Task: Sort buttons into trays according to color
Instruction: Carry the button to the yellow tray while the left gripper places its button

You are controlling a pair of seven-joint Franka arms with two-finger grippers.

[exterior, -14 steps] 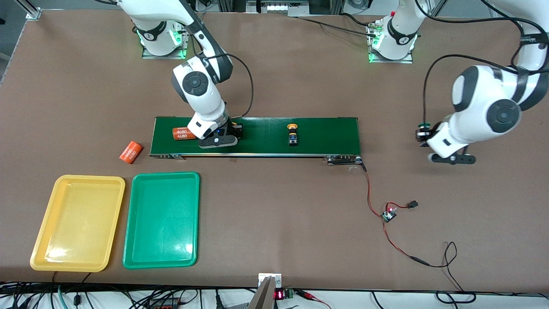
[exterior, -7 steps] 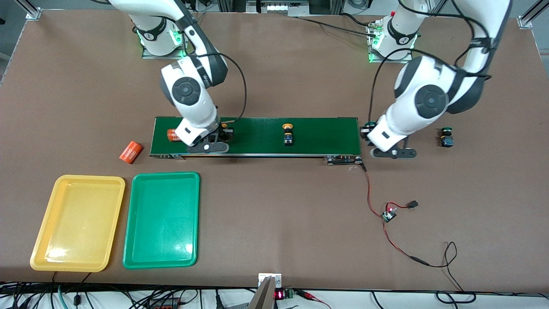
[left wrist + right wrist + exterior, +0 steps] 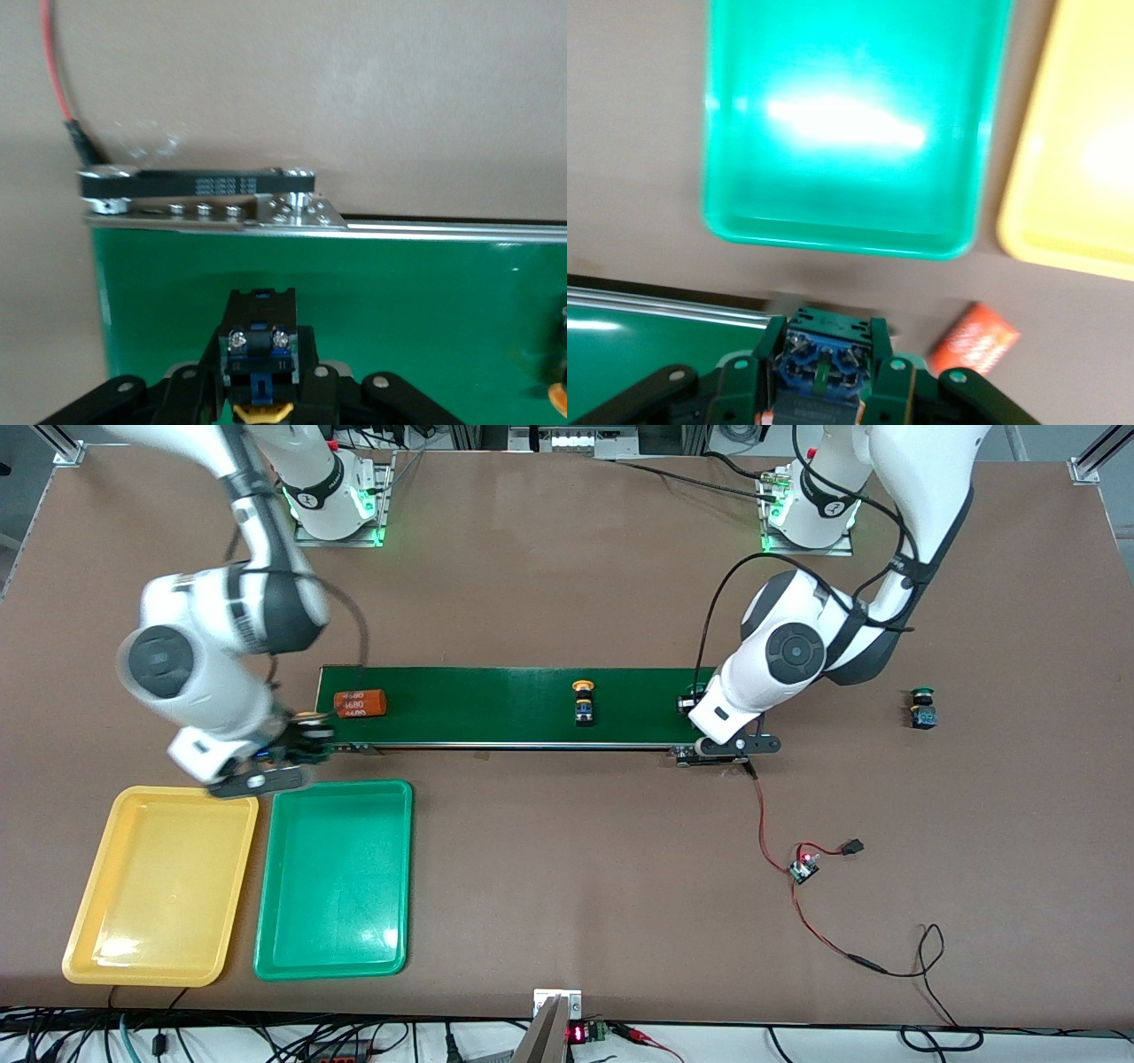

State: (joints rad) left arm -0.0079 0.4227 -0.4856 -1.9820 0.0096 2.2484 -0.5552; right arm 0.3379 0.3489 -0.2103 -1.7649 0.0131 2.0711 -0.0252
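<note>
The brown counter carried a long dark-green conveyor belt and two smooth, shallow, round-cornered plastic trays, yellow tray beside green tray. The right pincer, over the counter by the trays' belt-side edges, pinched a yellow-capped button; the left pincer, over the belt's end, pinched a green-capped button. These switches looked light and rigid, best gripped across their blocky bodies, not the slick round caps.
</note>
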